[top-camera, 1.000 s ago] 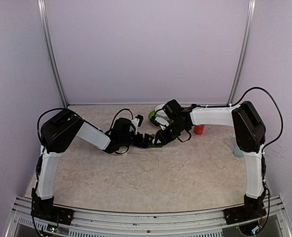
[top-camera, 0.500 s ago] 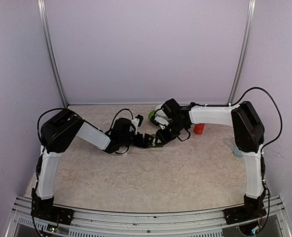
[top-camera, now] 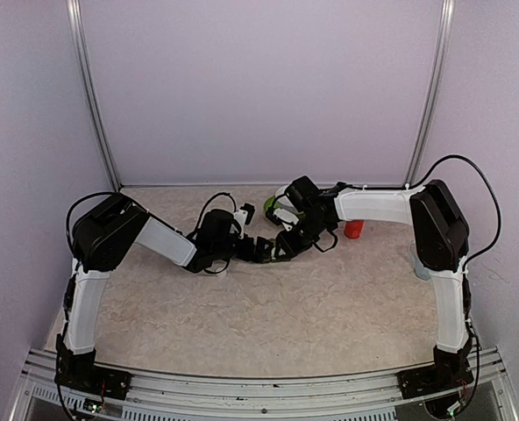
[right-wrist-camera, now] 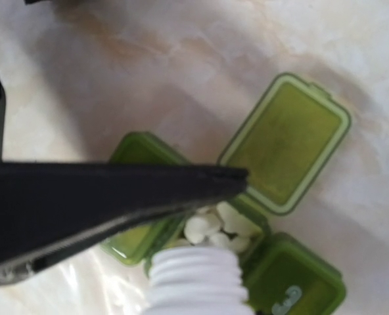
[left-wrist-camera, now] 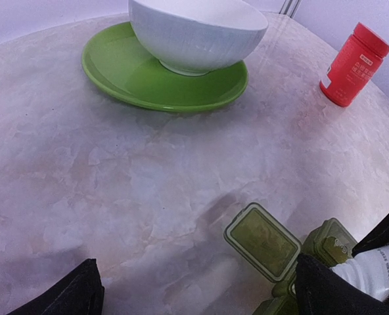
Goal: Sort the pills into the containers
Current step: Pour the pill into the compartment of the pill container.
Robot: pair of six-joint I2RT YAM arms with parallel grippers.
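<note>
The containers (right-wrist-camera: pixel 283 275) are a dark green strip of three square compartments lying on the table. The middle compartment's lid (right-wrist-camera: pixel 286 141) stands open, and white pills (right-wrist-camera: pixel 217 223) lie piled inside it. My right gripper (top-camera: pixel 284 246) is shut on a small white bottle (right-wrist-camera: pixel 194 282), tipped with its threaded mouth right at the pills. One black finger (right-wrist-camera: pixel 115 190) crosses above the strip. My left gripper (left-wrist-camera: pixel 198 295) is open and low over the table, and its right finger (left-wrist-camera: pixel 326 292) is right beside the containers (left-wrist-camera: pixel 263 239).
A white bowl (left-wrist-camera: pixel 194 29) sits on a green plate (left-wrist-camera: pixel 135 75) behind the containers. A red cylindrical bottle (left-wrist-camera: pixel 352 65) stands to the right of them. A pale object (top-camera: pixel 417 263) stands by the right arm's upright link.
My right wrist has stayed in place, still holding the bottle. The left arm has not moved.
</note>
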